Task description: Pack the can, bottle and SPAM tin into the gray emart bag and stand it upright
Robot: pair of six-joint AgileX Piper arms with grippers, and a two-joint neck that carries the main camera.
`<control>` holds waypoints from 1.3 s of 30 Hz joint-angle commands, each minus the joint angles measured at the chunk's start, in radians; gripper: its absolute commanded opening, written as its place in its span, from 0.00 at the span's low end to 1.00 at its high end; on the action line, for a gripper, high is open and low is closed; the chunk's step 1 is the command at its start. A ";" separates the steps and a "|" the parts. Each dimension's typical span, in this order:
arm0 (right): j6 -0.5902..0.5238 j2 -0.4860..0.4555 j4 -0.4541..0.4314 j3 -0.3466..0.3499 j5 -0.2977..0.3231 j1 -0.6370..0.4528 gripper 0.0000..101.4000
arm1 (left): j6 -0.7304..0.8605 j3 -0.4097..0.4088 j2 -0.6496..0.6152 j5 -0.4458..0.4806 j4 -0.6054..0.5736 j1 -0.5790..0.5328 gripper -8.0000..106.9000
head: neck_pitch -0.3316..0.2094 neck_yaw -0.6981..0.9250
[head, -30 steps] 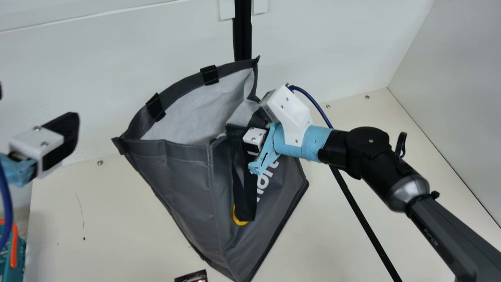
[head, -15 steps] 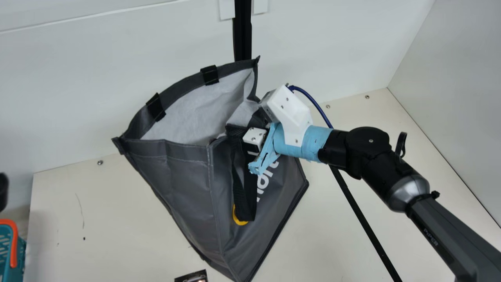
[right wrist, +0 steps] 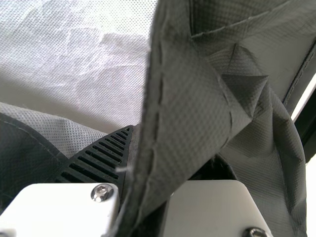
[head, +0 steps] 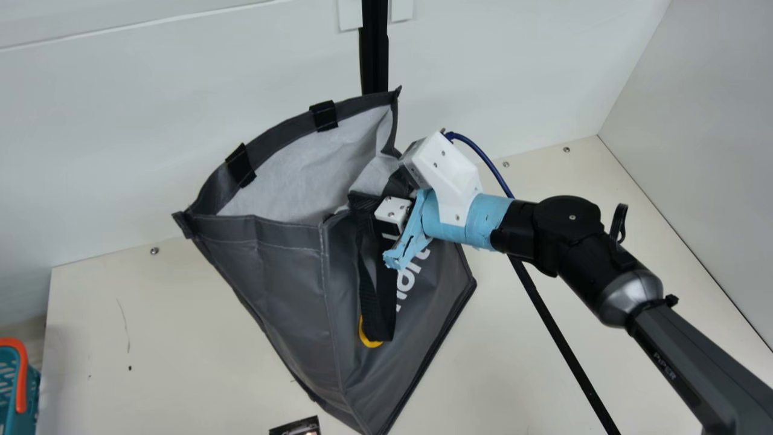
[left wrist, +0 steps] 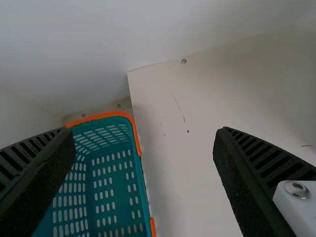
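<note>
Main view: right hand [head: 393, 212] grips bag's edge [head: 290, 235]

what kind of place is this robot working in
Probably a robot test booth: white side panel, cream table with screws along its edge, and a mounted robot arm.

Gray bag [head: 290, 278]: bottom corner cropped, inside bottom hidden. Fabric covers part of my right hand [head: 394, 212]. Basket [head: 30, 393] cut off; dark item [head: 295, 427] mostly out of frame, can't identify.
</note>
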 commanded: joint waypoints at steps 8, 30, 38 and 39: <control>0.000 0.000 0.000 0.000 0.000 0.000 0.00 | 0.037 0.055 -0.062 0.000 -0.037 0.046 0.85 | -0.023 -0.001; 0.154 -0.063 -0.205 -0.043 0.008 -0.084 0.00 | 0.038 0.053 -0.062 -0.003 -0.038 0.046 0.85 | -0.023 -0.001; 0.216 -0.084 -0.306 -0.074 0.020 -0.151 0.00 | 0.038 0.053 -0.062 -0.003 -0.038 0.046 0.85 | -0.023 -0.001; 0.220 -0.087 -0.313 -0.077 0.023 -0.158 0.00 | 0.038 0.053 -0.062 -0.003 -0.038 0.046 0.85 | -0.023 -0.001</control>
